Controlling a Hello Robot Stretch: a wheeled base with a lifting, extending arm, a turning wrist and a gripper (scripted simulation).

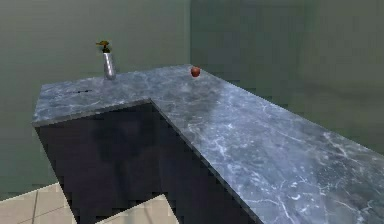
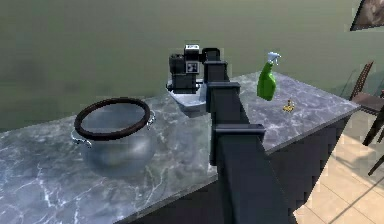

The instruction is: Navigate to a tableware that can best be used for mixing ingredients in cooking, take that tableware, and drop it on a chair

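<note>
Bowl point(image 2: 192, 101) looks light, stiff and slick, maybe ceramic, so grab the rim. Gripper point(image 2: 183, 80) is right at it; can't tell if it's holding anything.

Hemmed in by a wide pot point(image 2: 112, 130) and a green spray bottle point(image 2: 267, 80); bare countertop point(image 2: 160, 152) between, save what looks like a pale bowl point(image 2: 190, 100) at the gripper point(image 2: 183, 72).

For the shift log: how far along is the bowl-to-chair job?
Done: the robot stands at the counter. In hand: the gripper is at a pale bowl on it; I cannot tell whether it holds anything. Left: lifting the bowl clear and dropping it on the chair.
</note>
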